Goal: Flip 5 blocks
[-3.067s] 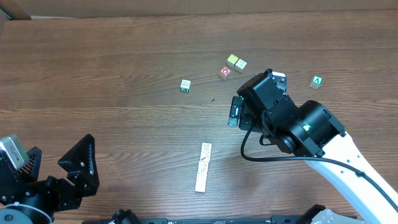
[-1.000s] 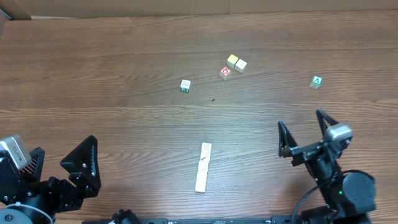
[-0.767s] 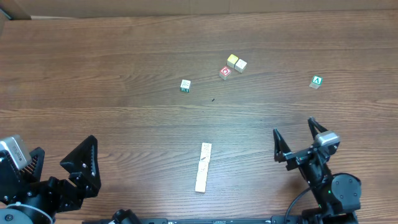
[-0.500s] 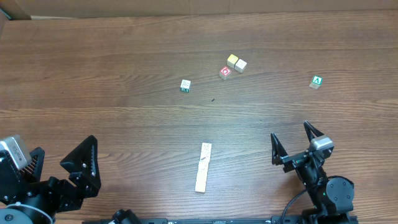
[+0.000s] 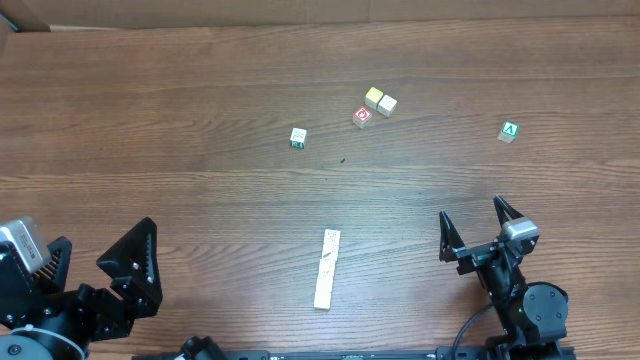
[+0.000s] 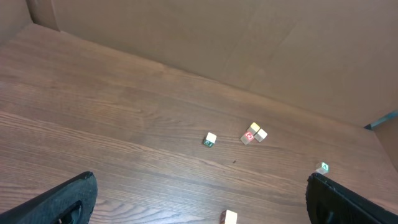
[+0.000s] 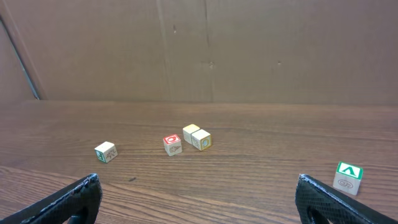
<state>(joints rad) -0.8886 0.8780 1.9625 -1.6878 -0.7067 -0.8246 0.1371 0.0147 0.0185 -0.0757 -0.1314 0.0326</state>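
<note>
**Near edge.** You had both arms raised at the near edge of the table (image 5: 200, 180), one toward each near corner.
- The left gripper (image 6: 200, 178) sat by the near-left corner. Its fingers were spread wide and held nothing.
- The right gripper (image 7: 198, 179) sat by the near-right corner. Its fingers were likewise spread wide and held nothing.

**Task items.** Between the two grippers, close to the near edge and about midway along it, you had the row of pale blocks (image 5: 326, 268).
- The blocks lay end to end, touching, in a line running from the near edge toward the far edge, leaning slightly right.
- Faint marks showed on the top faces.
- You could not count the blocks with certainty from the overhead view.
- Neither gripper touched the row.

**Middle to far.** Past the table's middle, you had a lone cube with green marks (image 5: 297, 138) standing apart from everything else. To its right and a little farther back stood a red-faced cube (image 5: 362, 117). Just beyond it, a yellow-topped cube (image 5: 374, 97) touched a cream cube (image 5: 387, 104) on its right.

Well apart from that group, toward the right edge, you had a green cube with a white "A" (image 5: 510, 131).

A cardboard wall (image 7: 205, 50) stood along the far edge.
</note>
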